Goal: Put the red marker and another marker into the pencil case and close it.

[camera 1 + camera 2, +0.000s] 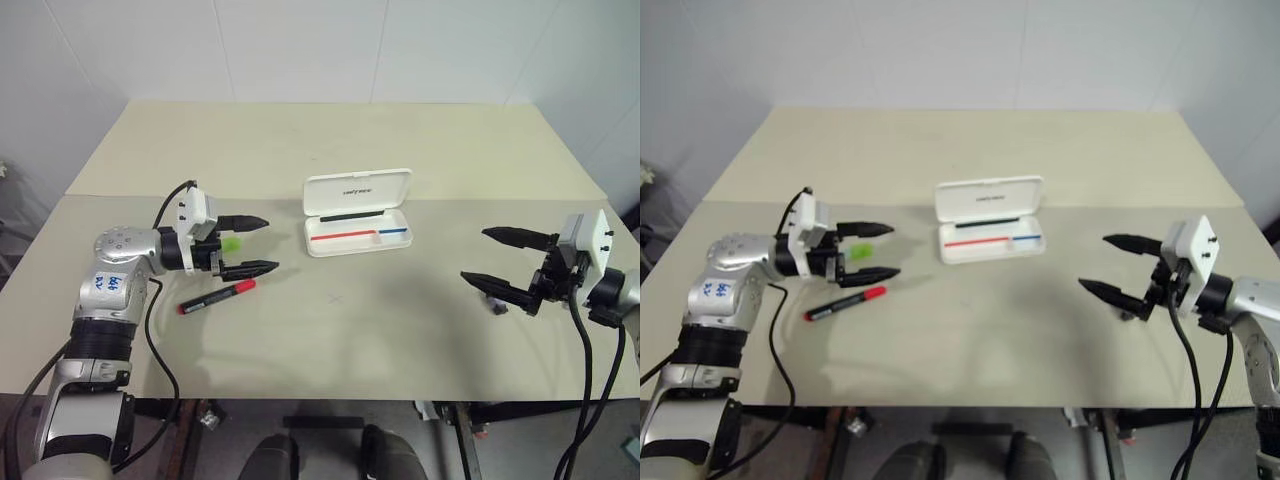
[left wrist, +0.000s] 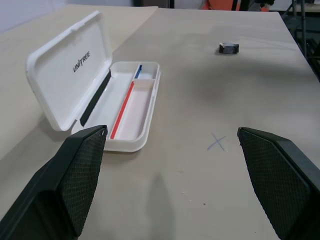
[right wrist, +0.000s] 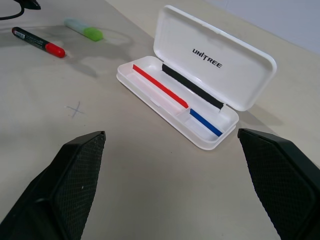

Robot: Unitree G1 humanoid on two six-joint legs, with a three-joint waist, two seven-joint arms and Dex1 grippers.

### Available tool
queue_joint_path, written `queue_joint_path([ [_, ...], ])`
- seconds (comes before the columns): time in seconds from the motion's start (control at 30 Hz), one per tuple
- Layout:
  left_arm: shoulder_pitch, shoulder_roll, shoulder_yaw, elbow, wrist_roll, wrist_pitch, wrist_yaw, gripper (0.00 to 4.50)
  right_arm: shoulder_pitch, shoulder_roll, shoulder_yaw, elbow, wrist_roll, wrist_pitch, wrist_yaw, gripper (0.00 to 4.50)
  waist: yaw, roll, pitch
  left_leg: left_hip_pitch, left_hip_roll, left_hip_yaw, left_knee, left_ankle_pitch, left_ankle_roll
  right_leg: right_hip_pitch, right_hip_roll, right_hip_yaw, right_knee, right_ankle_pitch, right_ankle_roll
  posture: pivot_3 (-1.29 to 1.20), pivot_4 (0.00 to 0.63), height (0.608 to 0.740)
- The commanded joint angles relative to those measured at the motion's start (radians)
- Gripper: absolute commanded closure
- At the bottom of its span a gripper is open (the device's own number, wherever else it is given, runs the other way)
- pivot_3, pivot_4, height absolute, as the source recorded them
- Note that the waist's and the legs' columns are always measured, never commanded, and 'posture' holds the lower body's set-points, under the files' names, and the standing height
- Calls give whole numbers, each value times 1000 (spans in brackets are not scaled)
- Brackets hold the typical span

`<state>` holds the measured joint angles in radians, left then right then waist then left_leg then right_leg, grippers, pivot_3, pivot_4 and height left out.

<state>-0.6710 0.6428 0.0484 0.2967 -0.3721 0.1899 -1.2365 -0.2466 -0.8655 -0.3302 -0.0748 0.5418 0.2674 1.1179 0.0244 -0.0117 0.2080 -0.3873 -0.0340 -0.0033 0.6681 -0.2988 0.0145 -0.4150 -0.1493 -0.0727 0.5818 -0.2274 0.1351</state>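
The pencil case (image 1: 357, 190) lies open at the table's middle, lid raised, its white tray showing a red and a blue stripe. The red marker (image 1: 217, 297) lies flat on the table to the left of the case. The short light green marker (image 1: 231, 243) lies just behind it. My left gripper (image 1: 268, 244) hovers open above both markers, pointing toward the case, with nothing between its fingers. My right gripper (image 1: 474, 255) hangs open over the right side of the table, also pointing at the case (image 3: 235, 75) and also empty.
A small dark object (image 1: 497, 302) sits on the table under my right gripper. A faint pencilled X (image 1: 335, 298) marks the beige table (image 1: 330, 350) in front of the case. White walls stand behind the table's far edge.
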Motion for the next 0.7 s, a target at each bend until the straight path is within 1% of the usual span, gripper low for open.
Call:
queue_joint_path([
  [0.03, -8, 22, 16, -35, -15, 0, -15, 62, -39, -5, 7, -42, 25, 3, 10, 0, -2, 0, 0, 0, 0, 0, 0, 0, 0, 0, 0, 0, 0, 0, 0, 0, 150, 740],
  [0.17, -2, 20, 15, -34, -4, -20, -13, 62, -83, 9, 46, -50, 28, 16, 10, 0, -3, 0, 0, 1, 1, 0, 0, 0, 0, 0, 0, 0, 0, 0, 0, 0, 150, 740],
  [0.33, 0, 24, 16, -41, -10, -12, -20, 62, -144, 14, 85, 7, 6, 8, 23, 0, -1, 0, 0, 0, 0, 0, 0, 0, 0, 0, 0, 0, 0, 0, 0, 0, 150, 740],
  [0.53, -3, 31, 26, -60, -14, -12, -15, 62, -251, 68, 187, 112, -47, -40, 57, 0, -2, 0, 0, 0, 0, 0, 0, 0, 0, 0, 0, 0, 0, 0, 0, 0, 150, 740],
  [0.7, 9, 50, 33, -110, -30, 21, -19, 62, -341, 96, 232, 194, -74, -62, 99, 0, -6, 0, 0, 0, 0, 0, 0, 0, 0, -1, 1, 1, 0, 0, 0, 0, 150, 740],
])
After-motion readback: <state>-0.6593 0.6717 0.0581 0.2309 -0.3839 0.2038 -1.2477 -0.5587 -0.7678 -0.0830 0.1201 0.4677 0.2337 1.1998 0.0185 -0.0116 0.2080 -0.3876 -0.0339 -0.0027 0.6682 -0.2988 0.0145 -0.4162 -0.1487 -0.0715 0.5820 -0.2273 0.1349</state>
